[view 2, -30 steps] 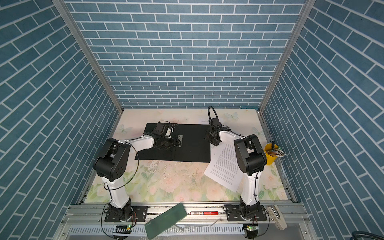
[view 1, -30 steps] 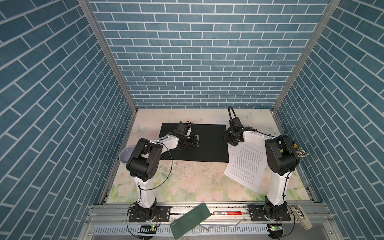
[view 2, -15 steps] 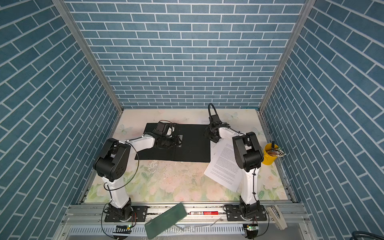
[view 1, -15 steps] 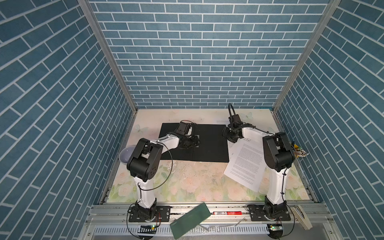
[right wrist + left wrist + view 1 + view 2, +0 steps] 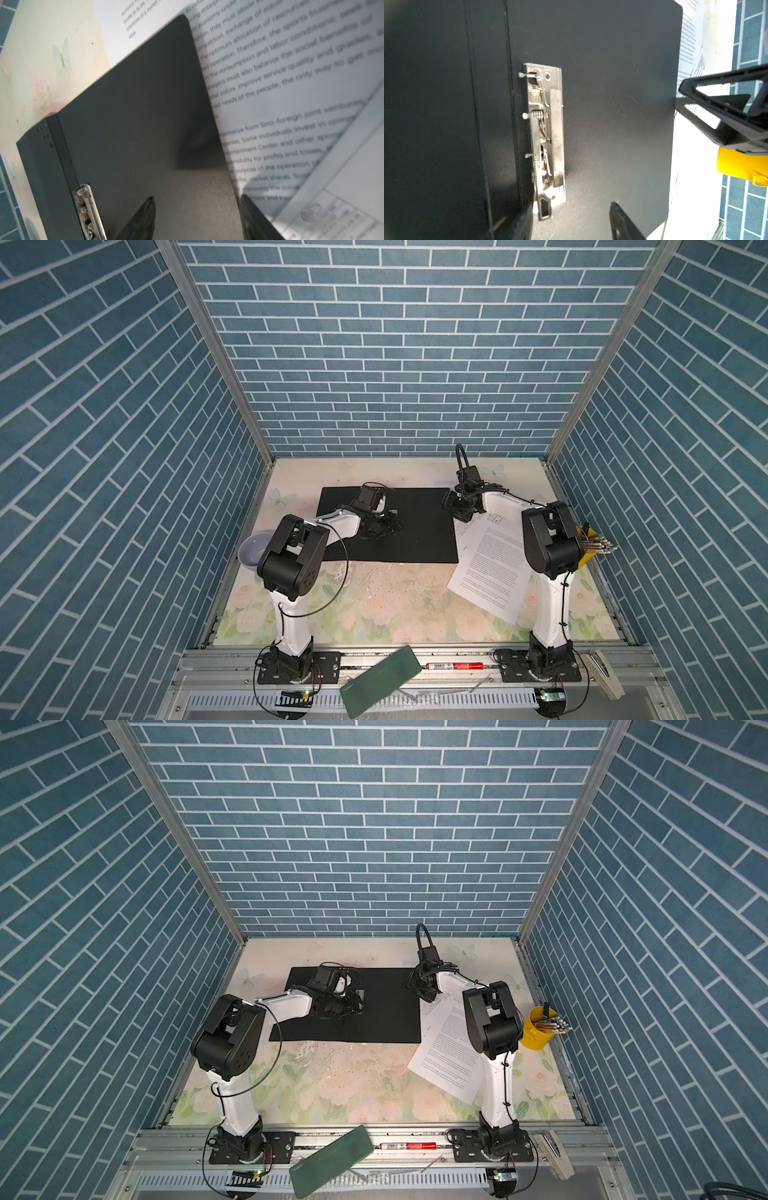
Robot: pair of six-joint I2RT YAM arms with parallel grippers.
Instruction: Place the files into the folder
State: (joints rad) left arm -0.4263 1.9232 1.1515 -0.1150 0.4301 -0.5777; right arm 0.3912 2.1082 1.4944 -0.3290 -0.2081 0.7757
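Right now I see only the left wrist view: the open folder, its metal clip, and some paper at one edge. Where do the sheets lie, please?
Observer: In both top views a text sheet lies tilted on the table, beside the right edge of the folder.
Operator: Is the right gripper holding a sheet?
Observer: No. In the right wrist view the right gripper is open and empty, over that edge.
Operator: Is there another sheet?
Observer: Yes, a sheet with line drawings lies right beside that gripper.
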